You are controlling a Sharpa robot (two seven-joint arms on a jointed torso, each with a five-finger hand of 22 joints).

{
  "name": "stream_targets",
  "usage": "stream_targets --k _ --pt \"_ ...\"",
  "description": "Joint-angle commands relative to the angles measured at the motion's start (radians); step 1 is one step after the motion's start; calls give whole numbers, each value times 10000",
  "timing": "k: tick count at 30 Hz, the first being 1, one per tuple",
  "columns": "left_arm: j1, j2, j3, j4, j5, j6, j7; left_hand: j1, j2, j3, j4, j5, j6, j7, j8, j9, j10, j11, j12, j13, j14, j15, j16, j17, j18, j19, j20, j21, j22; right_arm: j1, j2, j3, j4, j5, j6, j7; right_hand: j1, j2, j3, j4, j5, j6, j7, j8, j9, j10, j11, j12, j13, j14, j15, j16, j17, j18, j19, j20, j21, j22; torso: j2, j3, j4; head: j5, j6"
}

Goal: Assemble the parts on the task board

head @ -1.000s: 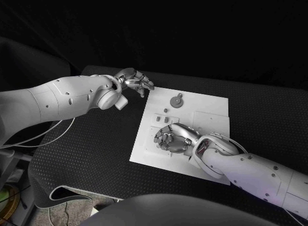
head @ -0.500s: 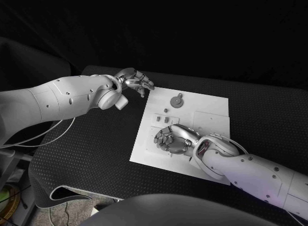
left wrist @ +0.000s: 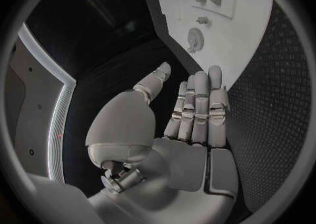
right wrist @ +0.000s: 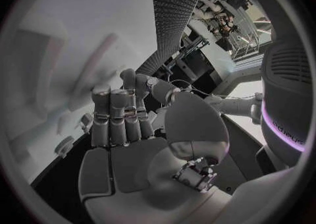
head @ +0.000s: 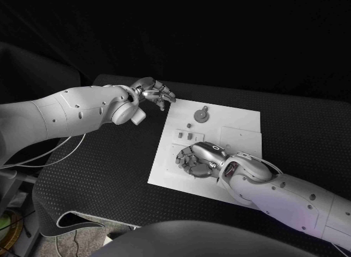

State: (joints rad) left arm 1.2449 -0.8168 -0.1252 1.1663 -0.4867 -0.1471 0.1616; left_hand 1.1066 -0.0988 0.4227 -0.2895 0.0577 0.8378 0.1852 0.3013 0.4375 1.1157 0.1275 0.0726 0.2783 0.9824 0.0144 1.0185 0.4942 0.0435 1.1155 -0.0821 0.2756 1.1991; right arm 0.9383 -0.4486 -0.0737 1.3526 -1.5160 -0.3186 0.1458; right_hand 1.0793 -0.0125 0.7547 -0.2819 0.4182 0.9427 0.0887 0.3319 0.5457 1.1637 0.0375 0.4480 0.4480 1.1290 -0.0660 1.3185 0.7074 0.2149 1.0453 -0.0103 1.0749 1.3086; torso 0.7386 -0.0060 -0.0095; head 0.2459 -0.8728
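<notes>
The white task board (head: 238,119) lies in the middle of the black table. On its far part sit a round grey part (head: 201,114) and some small grey parts (head: 189,136). My right hand (head: 196,159) hovers low over the board's near-left area, fingers side by side and curled in, thumb close to their tips, nothing in it; the right wrist view shows the same hand (right wrist: 121,124) against the board (right wrist: 59,23). My left hand (head: 152,91) hangs just off the board's far-left corner. It is empty, with fingers (left wrist: 197,103) stretched toward the round part (left wrist: 195,38).
Black textured table (head: 98,160) surrounds the board on all sides, with wide room to the left and right. A loose white cable (head: 59,152) runs under my left arm near the table's left edge.
My right hand has turned and shifted slightly toward the board's near edge. The left hand has not moved.
</notes>
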Motion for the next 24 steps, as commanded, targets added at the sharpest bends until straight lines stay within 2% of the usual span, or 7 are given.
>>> stream_targets --k 1,7,24 --pt "12 13 4 12 49 70 69 -93 -10 7 22 -63 -27 39 3 -14 -61 -6 -8 -11 45 30 -42 17 375 55 6 -68 12 -13 20 -6 46 -1044 -445 -121 130 -4 31 -14 31 448 339 69 278 100 17 -511 13 46 -38 -8 11 469 33 -31 32 100 1 -3 -1 5 2" --pt "11 23 4 7 49 88 58 -101 -11 6 24 -63 -28 39 4 -15 -62 -6 -9 -11 45 31 -43 18 375 55 6 -70 13 -15 67 -13 44 -1100 -491 -115 151 -32 33 -13 31 466 333 69 283 138 11 -551 2 66 -45 -15 8 469 54 -42 34 98 0 -3 5 6 2" --pt "11 34 4 1 49 94 48 -121 -14 3 26 -63 -31 40 5 -17 -65 -5 -9 -13 44 32 -46 20 375 56 7 -75 18 -97 179 -64 -114 -766 -64 -219 148 -25 28 8 30 471 334 60 284 170 9 -607 -15 88 -47 -24 5 469 72 -48 35 95 0 -4 0 25 2"
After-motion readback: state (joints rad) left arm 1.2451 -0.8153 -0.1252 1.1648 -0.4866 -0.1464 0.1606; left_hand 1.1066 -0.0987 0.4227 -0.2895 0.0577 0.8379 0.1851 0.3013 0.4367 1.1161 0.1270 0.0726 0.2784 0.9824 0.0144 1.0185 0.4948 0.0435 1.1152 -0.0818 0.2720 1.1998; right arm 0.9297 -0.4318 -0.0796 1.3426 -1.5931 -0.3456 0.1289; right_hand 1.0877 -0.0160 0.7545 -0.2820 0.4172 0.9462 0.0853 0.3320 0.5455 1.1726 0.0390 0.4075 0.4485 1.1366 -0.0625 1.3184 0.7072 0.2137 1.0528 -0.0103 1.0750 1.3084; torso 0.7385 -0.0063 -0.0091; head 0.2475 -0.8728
